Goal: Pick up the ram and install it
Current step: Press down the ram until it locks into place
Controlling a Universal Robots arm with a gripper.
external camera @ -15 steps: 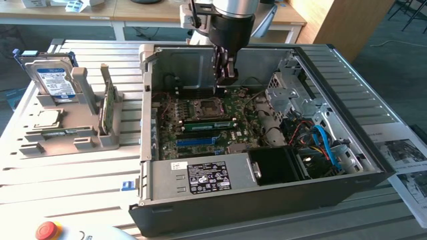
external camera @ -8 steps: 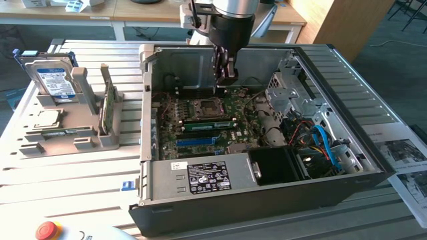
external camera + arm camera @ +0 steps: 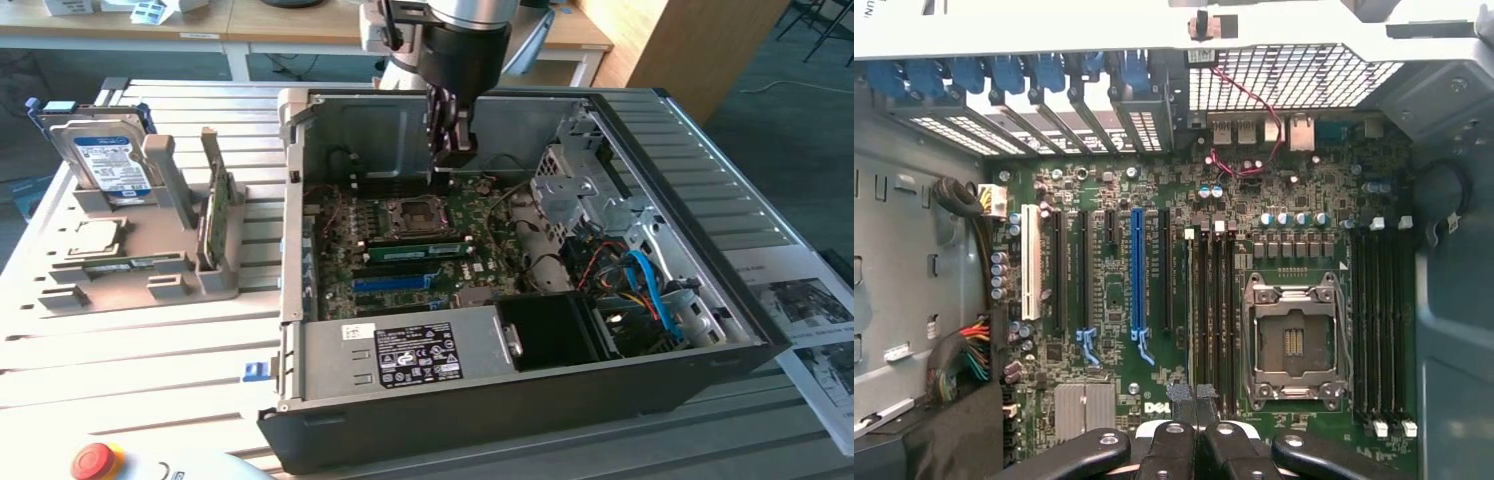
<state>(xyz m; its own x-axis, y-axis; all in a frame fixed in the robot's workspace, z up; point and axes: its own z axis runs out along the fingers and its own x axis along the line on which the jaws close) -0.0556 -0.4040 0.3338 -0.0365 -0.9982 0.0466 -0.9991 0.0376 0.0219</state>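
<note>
**End effector pinched shut inside the open case**

On the exterior view's left, a grey plastic holder sits on the slatted metal surface. Further right, the long thin green ram stick stands on the motherboard beside the processor socket. The black end effector hangs just behind it, fingers together and empty.

Slatted pale metal counter underfoot of everything, bright with daylight from the far side. Behind the counter, a wooden desk on white legs, small white boxes lying on top. Beside the desk, toward the exterior view's right, a tall wooden panel. Beyond that panel, grey floor. Printed paper sheets at the counter's near edge on that same side.
</note>
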